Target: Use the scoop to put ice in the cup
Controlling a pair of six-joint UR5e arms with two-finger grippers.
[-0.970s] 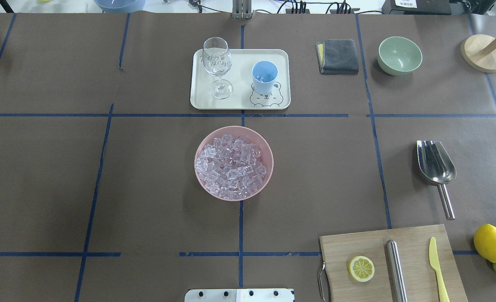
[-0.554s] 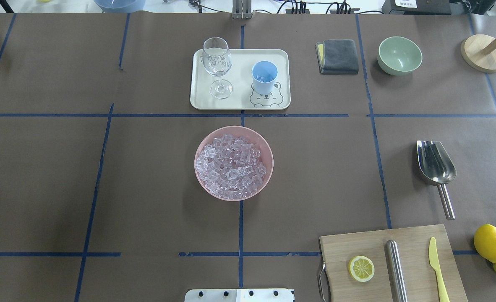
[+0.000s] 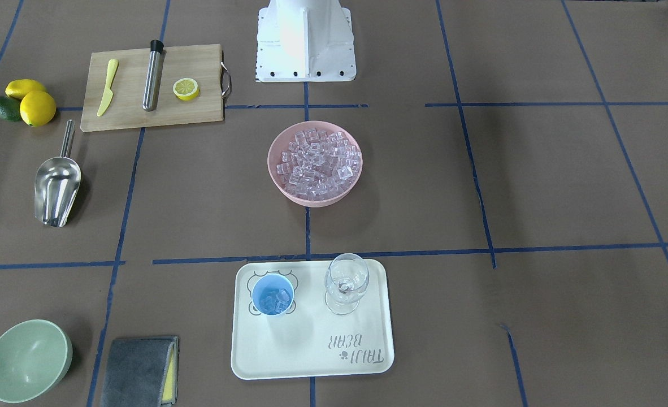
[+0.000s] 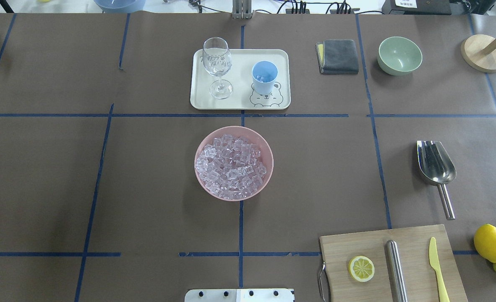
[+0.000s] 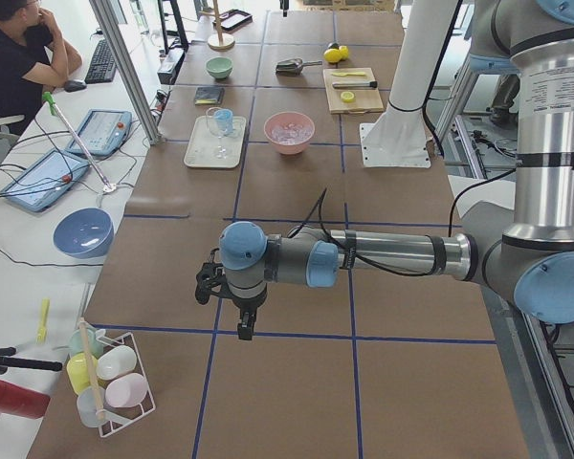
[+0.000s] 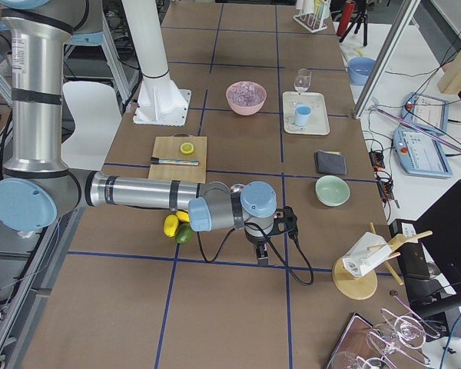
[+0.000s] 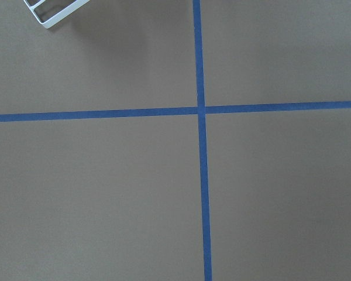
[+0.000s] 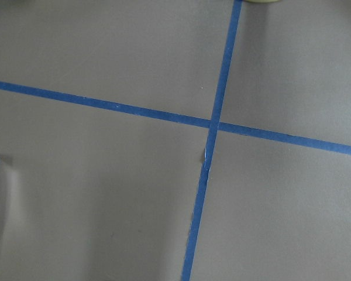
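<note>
Ice (image 4: 231, 165) fills the pink bowl (image 3: 315, 201), heaped in clear cubes at mid-counter (image 4: 147, 176), straight ahead of my base. Beyond the bowl, on its far side from me and a little to my right, the light blue cup (image 4: 264, 88) stands upright on a cream tray (image 4: 239, 102). A few cubes lie inside the cup. A stemmed glass (image 4: 217, 63) stands beside it on the same tray, apart from it.

The scoop (image 4: 436, 163) lies flat on the counter, well off to the bowl's right, with its trough pointing away from me and its thin handle toward me. Nothing touches it.

My left arm (image 5: 392, 253) stretches out low, well to the bowl's left, and my left jaws point down over bare paper. My right arm (image 6: 138, 191) does the same well to the bowl's right, past the lemons (image 4: 489, 242). Both pairs of jaws show only from the counter's ends, so I cannot tell whether either is open or closed. Each wrist camera sees mostly brown paper crossed by blue tape (image 7: 200, 111).
</note>
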